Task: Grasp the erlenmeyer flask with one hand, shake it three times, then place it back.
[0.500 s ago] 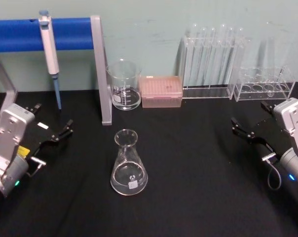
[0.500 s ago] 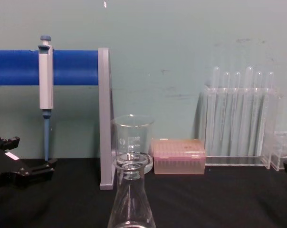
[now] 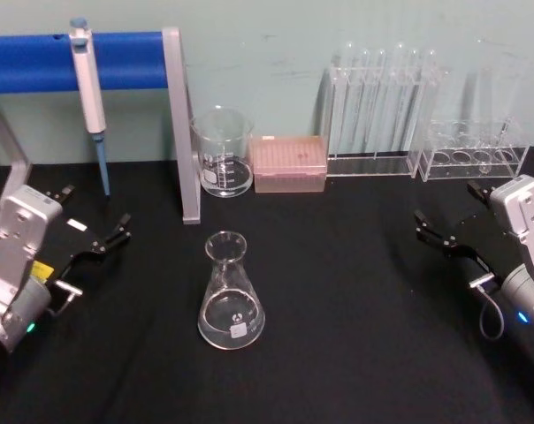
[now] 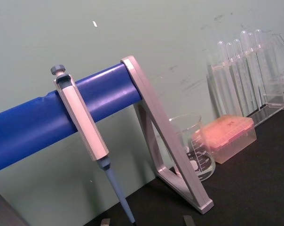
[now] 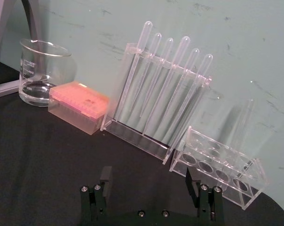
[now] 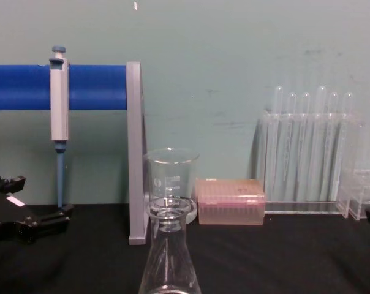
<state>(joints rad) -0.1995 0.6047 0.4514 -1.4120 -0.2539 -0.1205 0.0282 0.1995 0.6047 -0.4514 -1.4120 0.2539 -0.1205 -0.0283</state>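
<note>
Left gripper [image 3: 95,214] sits at the table's left edge and right gripper [image 3: 446,205] at the right edge. I read both with jaws apart, holding nothing. Erlenmeyer flask [image 3: 231,293] stands upright near centre, well apart from both. The grasp is not yet begun. Next, I judge, one gripper must reach in and close around the neck. Count: one flask, one beaker [image 3: 222,155], one pipette [image 3: 88,88], six test tubes [image 3: 382,102].

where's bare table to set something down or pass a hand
Widest bare patch: the black table between the erlenmeyer flask and the right gripper. A narrower strip lies between the flask and the left gripper. Crowded along the back wall: beaker, pink tip box, test tube rack.
</note>
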